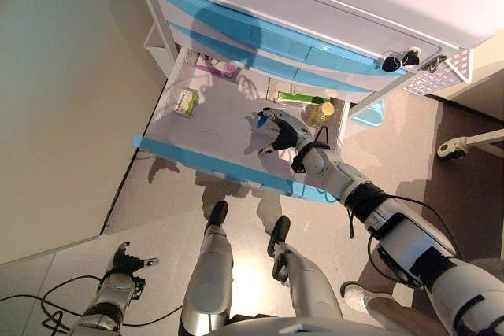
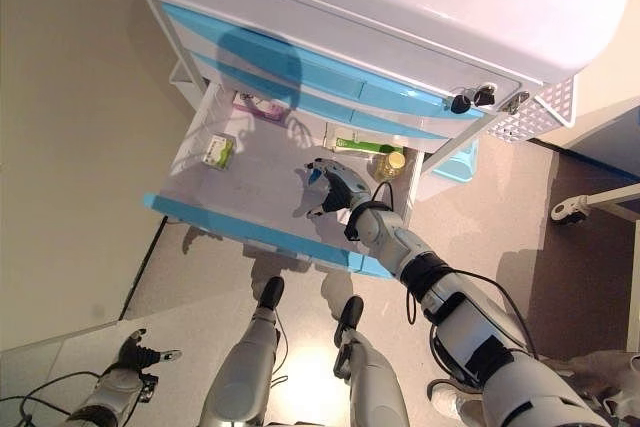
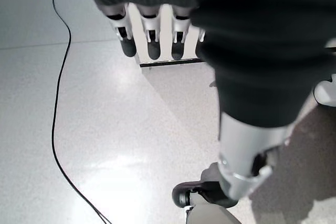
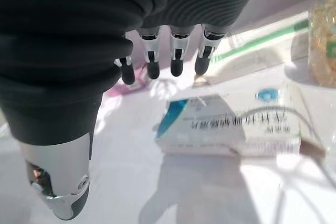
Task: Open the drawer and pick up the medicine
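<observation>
White cabinet (image 1: 315,5) with pale blue drawer fronts; one wide white drawer (image 1: 213,127) stands pulled open, its blue front (image 1: 228,167) nearest the robot.

Drawer contents, placed from that blue front:
- small green-and-white carton (image 1: 187,101) on the robot's left side, mid-depth.
- pink-purple packet (image 1: 216,67) at the far left back corner, partly under the shut drawer above.
- long white box with a green stripe (image 1: 298,96) along the back, right side.
- clear bottle of yellow capsules with a yellow cap (image 1: 321,112) just in front of the striped box, near the right wall.
- flat white medicine box with a blue corner mark (image 4: 231,124) lying on the drawer floor, right of centre.

Right hand (image 1: 276,130) reaches into the drawer and hovers directly over the medicine box. Fingers (image 4: 176,59) extended and slack, thumb apart; nothing in its grasp. Box lies flat beneath the palm, not touched.

Left hand (image 1: 126,261) hangs low over the grey floor, well apart from the drawer, fingers loose, empty.
</observation>
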Robot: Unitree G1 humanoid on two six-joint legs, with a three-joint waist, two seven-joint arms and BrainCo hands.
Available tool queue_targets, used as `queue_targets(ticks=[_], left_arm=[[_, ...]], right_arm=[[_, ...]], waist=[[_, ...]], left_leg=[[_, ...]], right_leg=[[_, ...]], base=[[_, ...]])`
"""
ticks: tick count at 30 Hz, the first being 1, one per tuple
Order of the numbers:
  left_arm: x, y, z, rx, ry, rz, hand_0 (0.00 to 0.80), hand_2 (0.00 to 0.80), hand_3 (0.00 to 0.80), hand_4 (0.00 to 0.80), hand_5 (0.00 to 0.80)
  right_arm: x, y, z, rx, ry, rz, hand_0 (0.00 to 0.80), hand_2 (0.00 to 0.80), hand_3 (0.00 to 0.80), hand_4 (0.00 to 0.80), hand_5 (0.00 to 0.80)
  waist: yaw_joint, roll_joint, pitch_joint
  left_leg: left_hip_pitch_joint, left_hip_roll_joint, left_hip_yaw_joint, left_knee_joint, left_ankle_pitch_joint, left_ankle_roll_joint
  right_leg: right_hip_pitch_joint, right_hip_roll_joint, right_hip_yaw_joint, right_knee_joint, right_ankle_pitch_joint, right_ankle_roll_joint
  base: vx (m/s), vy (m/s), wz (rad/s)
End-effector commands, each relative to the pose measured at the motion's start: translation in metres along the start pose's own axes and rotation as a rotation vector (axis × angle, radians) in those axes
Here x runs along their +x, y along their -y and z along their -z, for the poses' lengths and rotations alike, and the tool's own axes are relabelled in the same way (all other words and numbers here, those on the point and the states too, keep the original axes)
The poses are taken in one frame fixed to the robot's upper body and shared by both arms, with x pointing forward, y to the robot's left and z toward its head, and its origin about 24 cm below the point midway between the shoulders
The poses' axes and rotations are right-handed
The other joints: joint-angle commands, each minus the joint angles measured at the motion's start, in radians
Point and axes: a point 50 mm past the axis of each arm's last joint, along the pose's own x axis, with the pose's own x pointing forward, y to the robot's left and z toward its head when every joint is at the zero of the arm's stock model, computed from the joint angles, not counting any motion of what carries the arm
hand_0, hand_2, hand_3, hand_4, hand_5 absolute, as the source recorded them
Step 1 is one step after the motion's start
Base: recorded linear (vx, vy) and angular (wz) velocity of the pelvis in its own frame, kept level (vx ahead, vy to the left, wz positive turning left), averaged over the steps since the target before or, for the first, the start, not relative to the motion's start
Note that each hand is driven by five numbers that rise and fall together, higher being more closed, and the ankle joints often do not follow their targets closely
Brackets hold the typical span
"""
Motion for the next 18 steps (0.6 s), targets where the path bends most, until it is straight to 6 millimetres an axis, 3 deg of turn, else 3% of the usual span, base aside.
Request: queue_targets(ticks=[1,7,18], left_arm=[[-0.001,0.001,0.004,-0.005,-0.008,-0.011,0.000,0.000,0.000,0.000,0.000],[-0.001,0.003,0.002,-0.003,-0.004,-0.004,0.000,0.000,0.000,0.000,0.000],[-0.001,0.009,-0.002,-0.004,0.005,0.014,0.000,0.000,0.000,0.000,0.000]], right_arm=[[0.009,0.022,0.000,-0.068,-0.003,0.088,0.000,0.000,0.000,0.000,0.000],[0.012,0.029,0.018,-0.083,-0.101,0.107,0.000,0.000,0.000,0.000,0.000],[0.014,0.039,0.033,-0.114,-0.192,0.119,0.000,0.000,0.000,0.000,0.000]], waist=[[0.003,-0.005,-0.006],[0.004,0.002,-0.005],[0.005,0.012,0.000]], left_leg=[[-0.044,-0.081,-0.026,0.002,0.014,0.080],[-0.045,-0.083,-0.027,0.002,0.015,0.080],[-0.053,-0.086,-0.023,0.004,0.017,0.081]], right_leg=[[-0.012,-0.015,-0.001,0.058,-0.037,0.048],[-0.017,-0.016,0.000,0.062,-0.035,0.047],[-0.026,-0.018,0.005,0.061,-0.030,0.047]], base=[[0.000,0.000,0.00],[0.000,0.000,0.00],[0.000,0.000,0.00]])
